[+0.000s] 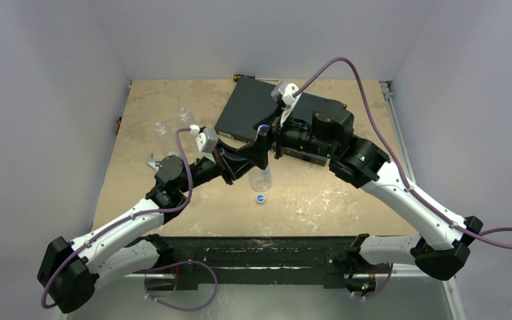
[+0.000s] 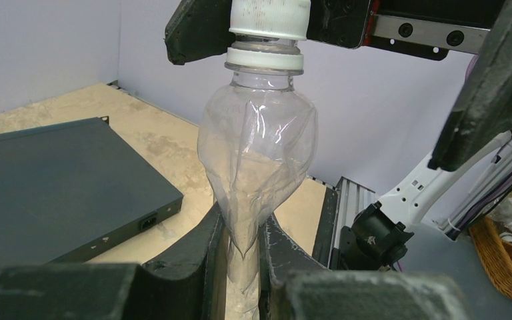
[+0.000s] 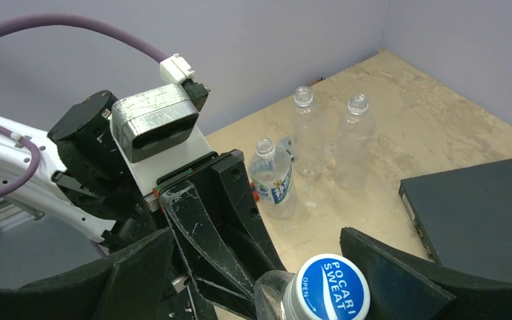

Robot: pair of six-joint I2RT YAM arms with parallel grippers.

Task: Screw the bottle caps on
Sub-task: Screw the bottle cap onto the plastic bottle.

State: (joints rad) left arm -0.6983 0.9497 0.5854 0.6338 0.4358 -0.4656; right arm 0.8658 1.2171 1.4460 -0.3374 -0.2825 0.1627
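Clear plastic marks the unfinished stock at the left: two unlabelled bottles (image 3: 355, 133) and one labelled bottle (image 3: 273, 183) stand upright on the tabletop (image 1: 347, 197) with bare necks, well apart from the work point. Next, the left pincer (image 2: 243, 230) is clamped on the waist of the held bottle (image 2: 260, 140), crushing it flat and holding it upright. A fitted cap (image 2: 269, 17) sits on its neck; whether the thread is run fully down cannot be told. The right pincer (image 1: 265, 133) stands over this cap with its jaws spread wide, one on each side, gripping nothing. Judged progress: one bottle of the four in view is capped or nearly so, and three are left. A loose cap (image 1: 261, 198) lies on the tabletop just in front of the held bottle; no further caps are visible. Behind the pincers lies the black box (image 1: 257, 113). View differences: only the top view shows the loose cap; only the right wrist view shows the printing on the blue cap face and the bottle label; only the left wrist view shows the crushed waist.
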